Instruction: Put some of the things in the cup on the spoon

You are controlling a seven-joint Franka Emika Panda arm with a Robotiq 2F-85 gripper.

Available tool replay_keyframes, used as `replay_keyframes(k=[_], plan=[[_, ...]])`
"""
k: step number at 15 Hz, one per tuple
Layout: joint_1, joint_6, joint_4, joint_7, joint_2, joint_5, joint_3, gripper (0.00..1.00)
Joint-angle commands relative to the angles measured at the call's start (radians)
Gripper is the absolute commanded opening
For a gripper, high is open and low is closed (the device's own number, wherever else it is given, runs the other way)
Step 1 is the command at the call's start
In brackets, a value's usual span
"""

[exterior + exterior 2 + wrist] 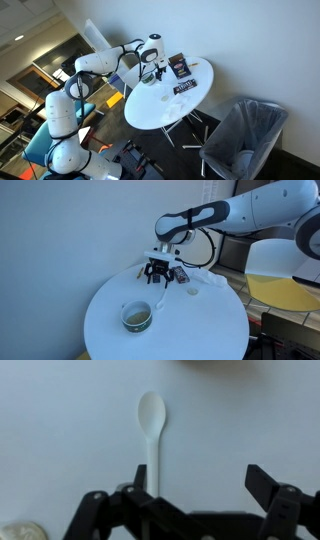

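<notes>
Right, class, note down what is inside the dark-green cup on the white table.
In an exterior view the cup holds pale, yellowish contents. What they are cannot be told at this size, and they cover the cup's bottom, so anything underneath them is hidden.

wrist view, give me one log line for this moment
gripper: open, empty, by spoon's handle end | spoon: flat on table | cup: upright, apart from spoon
</notes>
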Motion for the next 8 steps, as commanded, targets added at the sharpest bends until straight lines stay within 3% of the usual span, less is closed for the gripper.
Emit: replay_keyframes(k=[1,8], plan=[[-0.021,-0.076,0.029,0.008,-0.002,0.011,0.019,1.0],[-0.049,-0.181,0.097,-0.029,0.085,0.001,0.012,1.0]])
